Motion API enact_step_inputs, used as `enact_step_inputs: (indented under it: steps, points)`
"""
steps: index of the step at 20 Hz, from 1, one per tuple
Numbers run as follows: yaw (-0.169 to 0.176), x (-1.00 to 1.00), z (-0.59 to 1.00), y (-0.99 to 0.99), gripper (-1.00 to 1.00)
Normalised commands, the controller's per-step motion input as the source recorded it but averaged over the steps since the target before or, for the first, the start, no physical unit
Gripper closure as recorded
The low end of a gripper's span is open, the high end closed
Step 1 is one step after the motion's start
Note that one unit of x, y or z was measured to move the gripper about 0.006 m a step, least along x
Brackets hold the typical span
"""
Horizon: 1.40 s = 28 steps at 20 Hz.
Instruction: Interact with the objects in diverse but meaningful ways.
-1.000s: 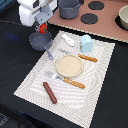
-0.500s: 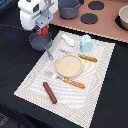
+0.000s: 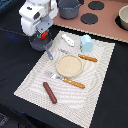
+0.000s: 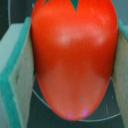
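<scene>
The gripper [image 4: 75, 60] is pinching the red tomato [image 4: 75, 55] over the grey saucepan [image 3: 40, 44], at the plate's [image 3: 69, 65] ten o'clock.

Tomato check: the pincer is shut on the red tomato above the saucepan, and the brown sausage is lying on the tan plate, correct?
Not quite. The exterior view shows the brown sausage on the striped mat, apart from the tan plate, which is bare. The rest holds: the pincer is shut on the red tomato above the saucepan.

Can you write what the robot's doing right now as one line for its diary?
gripper: shut on red tomato | place: over grey saucepan | brown sausage: on mat, untouched
</scene>
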Motion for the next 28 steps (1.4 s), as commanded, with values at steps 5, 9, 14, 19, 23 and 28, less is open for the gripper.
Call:
enact_step_inputs:
  steps: [5,9,14,19,23,28]
  points:
    - [-0.047,-0.35,0.44,-0.02,-1.0]
    - [-0.035,-0.38,0.25,-0.03,-1.0]
    - [-0.027,-0.28,0.26,-0.14,-1.0]
    - [-0.042,-0.11,0.01,-0.56,-1.0]
    - [-0.05,-0.1,-0.02,-0.69,-1.0]
    - [-0.059,-0.13,-0.14,-0.66,-1.0]
